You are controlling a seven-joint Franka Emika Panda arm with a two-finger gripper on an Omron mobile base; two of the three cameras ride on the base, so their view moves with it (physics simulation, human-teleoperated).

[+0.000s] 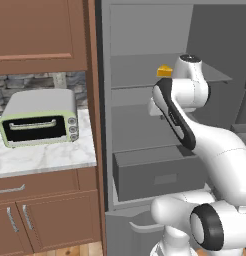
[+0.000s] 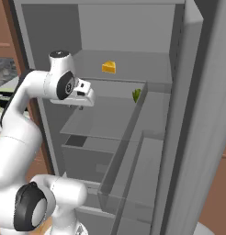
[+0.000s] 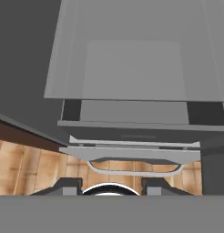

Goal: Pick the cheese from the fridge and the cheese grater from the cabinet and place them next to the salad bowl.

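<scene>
Yellow-orange, a small wedge of cheese [image 2: 109,67] sits on an upper shelf of the open grey fridge [image 2: 124,27], well back. The gripper [image 2: 76,107] hangs lower, nearer the front, jaws set wide open (nothing between them). The fetching step appears under way; next, the hand must rise and reach inward.

A white marble surface [image 1: 50,152] ran across the left of the left base view, carrying a pale green toaster oven [image 1: 39,117]. Behind it stood a grey stone backsplash [image 1: 25,83]. Brown wooden base cupboards [image 1: 45,220] with silver handles sat below, at lower left. Light wood plank floor [image 3: 27,168] showed at lower left of the hand view.
</scene>
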